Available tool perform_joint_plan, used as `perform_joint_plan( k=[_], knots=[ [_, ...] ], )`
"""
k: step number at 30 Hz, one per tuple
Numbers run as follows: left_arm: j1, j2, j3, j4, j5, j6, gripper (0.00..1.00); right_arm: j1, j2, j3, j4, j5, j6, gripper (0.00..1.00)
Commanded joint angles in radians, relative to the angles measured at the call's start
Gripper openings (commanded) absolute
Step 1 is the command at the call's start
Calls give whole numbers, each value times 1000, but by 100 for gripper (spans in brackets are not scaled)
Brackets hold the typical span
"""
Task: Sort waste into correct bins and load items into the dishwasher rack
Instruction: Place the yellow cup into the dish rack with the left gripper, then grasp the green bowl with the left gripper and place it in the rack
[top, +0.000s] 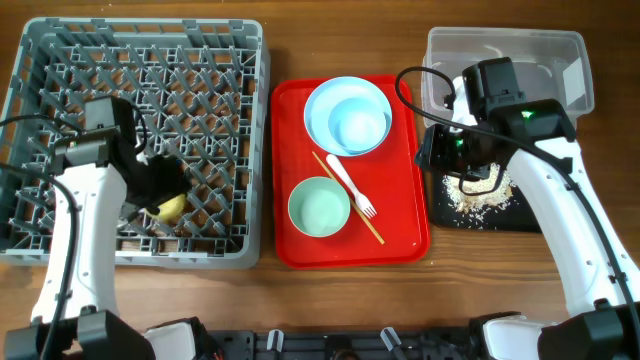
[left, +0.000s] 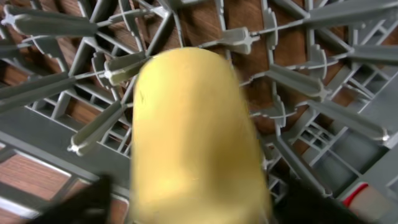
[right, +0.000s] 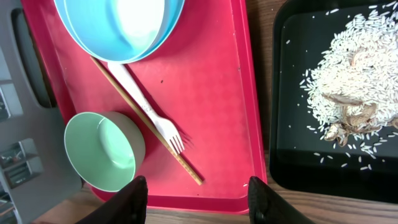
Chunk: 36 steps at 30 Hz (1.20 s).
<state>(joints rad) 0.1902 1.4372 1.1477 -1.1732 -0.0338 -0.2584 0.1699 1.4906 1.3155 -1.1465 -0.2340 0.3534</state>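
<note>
A yellow cup (top: 172, 208) lies in the grey dishwasher rack (top: 140, 60) near its front edge. In the left wrist view the cup (left: 193, 137) fills the middle, blurred. My left gripper (top: 165, 190) (left: 199, 202) straddles it, and a thin gap shows on each side, so it looks open. The red tray (top: 400, 230) holds stacked blue bowls (top: 347, 115), a green bowl (top: 319, 207), a white fork (top: 350, 185) and a chopstick (top: 362, 218). My right gripper (top: 432, 150) (right: 196, 199) is open and empty above the tray's right edge (right: 211, 81).
A black tray (top: 480, 205) with spilled rice and scraps (right: 354, 81) lies right of the red tray. A clear plastic bin (top: 560, 60) stands at the back right. The right wrist view also shows the green bowl (right: 99, 149) and fork (right: 149, 115).
</note>
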Motion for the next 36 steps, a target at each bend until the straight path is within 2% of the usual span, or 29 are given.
perform_joint_plan(
  k=[1,2,3,4,7,10,12,14,17,22,23,25,26,27,28,29,30,33,36],
  knots=[
    [5,19,17,17,-15,5,100,-2,-21,10,-9,14,-13,71],
    [4,18,28,26,-8,-9,100,-2,-21,10,-10,8,-13,88],
    [3,14,41,29,-1,-10,100,-2,-21,10,-14,8,-13,97],
    [0,4,64,29,23,-10,100,-2,-21,10,-23,8,-19,100],
    [-84,-55,100,85,117,-6,100,-16,-24,10,-60,11,-35,100],
    [-299,-95,100,147,159,-10,100,-91,-68,10,-64,43,43,100],
    [-460,-85,97,215,312,-11,100,-182,-103,10,-69,-3,41,100],
    [-596,-45,96,293,340,-11,97,-230,-105,10,-90,-2,30,100],
    [-771,84,96,311,302,-11,84,-238,-105,10,-100,-2,-11,100],
    [-919,338,96,333,298,-11,65,-238,-105,10,-100,-2,-19,100],
    [-940,383,96,345,282,-11,56,-238,-105,10,-100,-2,-24,100],
    [-968,439,96,354,215,-11,47,-238,-105,10,-100,-1,-39,100],
    [-977,451,96,355,169,-11,33,-238,-105,10,-100,-1,-40,100],
    [-980,451,96,355,137,-11,23,-238,-105,10,-100,-1,-40,100],
    [-980,451,96,354,118,-11,19,-238,-105,10,-100,-1,-40,100],
    [-979,451,96,354,117,-11,8,-238,-105,10,-100,-2,-39,99],
    [-979,451,97,355,117,-11,4,-238,-105,10,-100,-2,-40,100],
    [-977,433,127,328,117,-11,4,-238,-105,10,-104,2,-40,100],
    [-972,362,241,230,114,-10,4,-237,-105,10,-105,2,-40,100]
  ],
)
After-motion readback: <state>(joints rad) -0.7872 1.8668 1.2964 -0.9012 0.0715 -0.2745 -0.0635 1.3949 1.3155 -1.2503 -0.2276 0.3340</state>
